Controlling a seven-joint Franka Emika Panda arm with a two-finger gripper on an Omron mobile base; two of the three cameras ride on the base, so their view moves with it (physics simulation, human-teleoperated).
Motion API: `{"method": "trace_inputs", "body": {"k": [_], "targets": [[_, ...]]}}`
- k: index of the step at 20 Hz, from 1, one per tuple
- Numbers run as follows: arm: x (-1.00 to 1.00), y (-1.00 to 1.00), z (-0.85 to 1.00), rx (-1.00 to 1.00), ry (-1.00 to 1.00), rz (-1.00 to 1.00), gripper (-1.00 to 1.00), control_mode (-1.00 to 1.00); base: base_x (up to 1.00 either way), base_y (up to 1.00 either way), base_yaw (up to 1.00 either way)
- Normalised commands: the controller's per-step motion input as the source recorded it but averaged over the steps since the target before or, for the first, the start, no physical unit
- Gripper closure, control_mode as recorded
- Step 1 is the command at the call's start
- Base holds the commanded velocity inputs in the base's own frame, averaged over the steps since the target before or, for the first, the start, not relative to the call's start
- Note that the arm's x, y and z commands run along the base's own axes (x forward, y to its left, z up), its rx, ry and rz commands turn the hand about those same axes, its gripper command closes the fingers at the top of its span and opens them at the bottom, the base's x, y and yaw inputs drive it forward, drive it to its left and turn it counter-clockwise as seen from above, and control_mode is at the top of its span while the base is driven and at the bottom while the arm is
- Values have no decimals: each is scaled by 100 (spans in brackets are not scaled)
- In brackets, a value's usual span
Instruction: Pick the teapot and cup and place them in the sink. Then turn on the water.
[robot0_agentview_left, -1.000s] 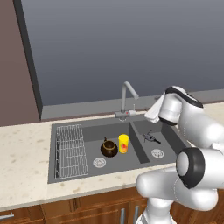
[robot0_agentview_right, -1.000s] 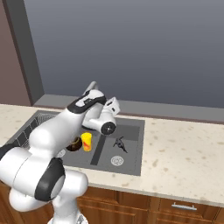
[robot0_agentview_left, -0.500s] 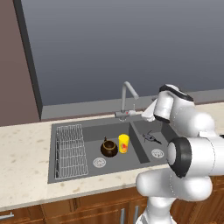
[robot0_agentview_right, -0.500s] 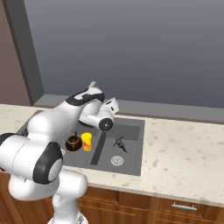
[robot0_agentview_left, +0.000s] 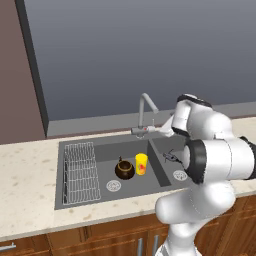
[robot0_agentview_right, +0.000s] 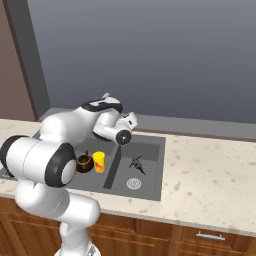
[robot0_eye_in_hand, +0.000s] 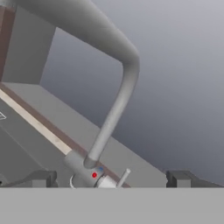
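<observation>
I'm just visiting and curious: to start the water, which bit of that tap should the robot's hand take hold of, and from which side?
Probably the small lever sticking out of the faucet base, beside the red and blue dots. It is a thin stick, so the two fingers can close across it. Coming from the sink side, as the gripper now points, looks best; a wall stands behind.

teapot (robot0_agentview_left: 124, 169), cup (robot0_agentview_left: 141, 163) upright in sink (robot0_agentview_left: 100, 148)

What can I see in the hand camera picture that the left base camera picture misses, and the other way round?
The hand view brings out the small red and blue dots at the faucet's base and the thin lever beside them. The left base view alone takes in the teapot and the cup standing in the sink, next to the wire rack. Both show the grey gooseneck faucet, with no water running.
</observation>
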Motion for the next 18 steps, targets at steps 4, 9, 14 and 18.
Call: {"method": "trace_inputs", "body": {"k": [4, 9, 14, 18], "targets": [[29, 0, -34, 0, 3, 0, -100, -100, 0, 0, 0], [37, 0, -22, 0, 2, 0, -100, -100, 0, 0, 0], [41, 0, -16, 3, 2, 0, -100, -100, 0, 0, 0], [38, 0, -22, 3, 1, 0, -100, -100, 0, 0, 0]]}}
